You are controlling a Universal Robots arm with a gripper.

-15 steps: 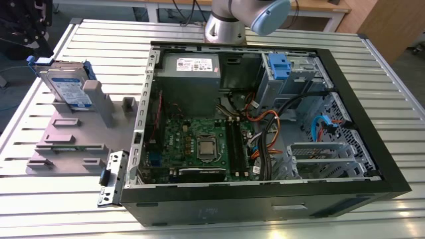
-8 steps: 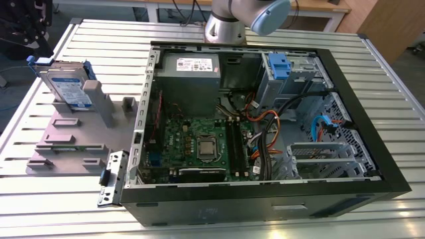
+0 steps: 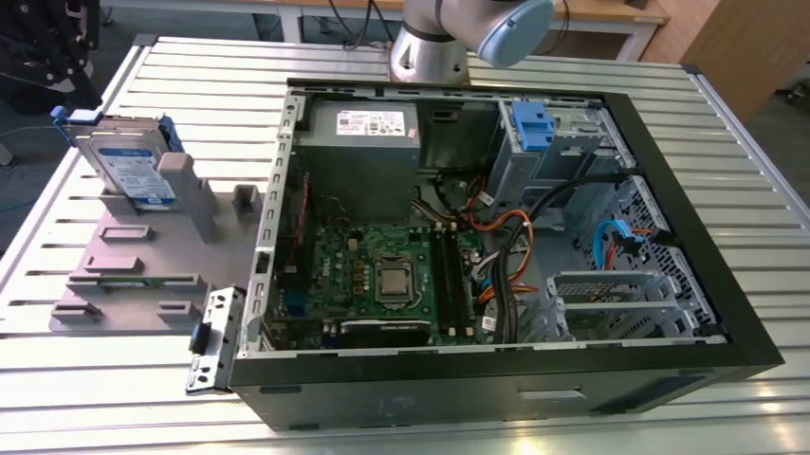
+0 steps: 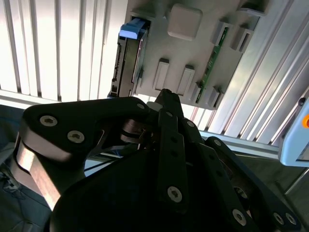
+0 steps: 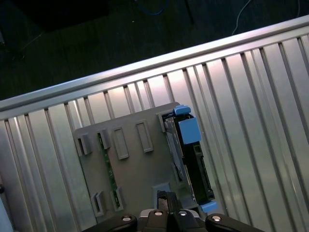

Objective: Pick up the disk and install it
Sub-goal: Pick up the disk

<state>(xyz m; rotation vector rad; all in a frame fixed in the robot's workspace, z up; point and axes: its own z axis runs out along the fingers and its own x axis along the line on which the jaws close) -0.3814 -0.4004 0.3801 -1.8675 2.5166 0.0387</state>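
Note:
The disk (image 3: 127, 169) is a silver drive with a white-and-blue label in a blue bracket. It stands on edge in a slot of the grey holder (image 3: 139, 275), at the exterior view's left, outside the computer case. Both wrist views look down on the disk (image 4: 128, 63) (image 5: 190, 159) edge-on at one side of the holder (image 4: 193, 48) (image 5: 135, 169). My gripper (image 4: 164, 94) (image 5: 166, 197) hangs well above the holder, apart from the disk. Its black fingers meet at a point, shut with nothing between them.
The open computer case (image 3: 746, 341) lies on the slatted metal table (image 3: 190, 76). Inside it are a grey power supply (image 3: 360, 128), the motherboard (image 3: 379, 275), cables and a grey drive cage with a blue latch (image 3: 532, 123). A memory stick stands in the holder.

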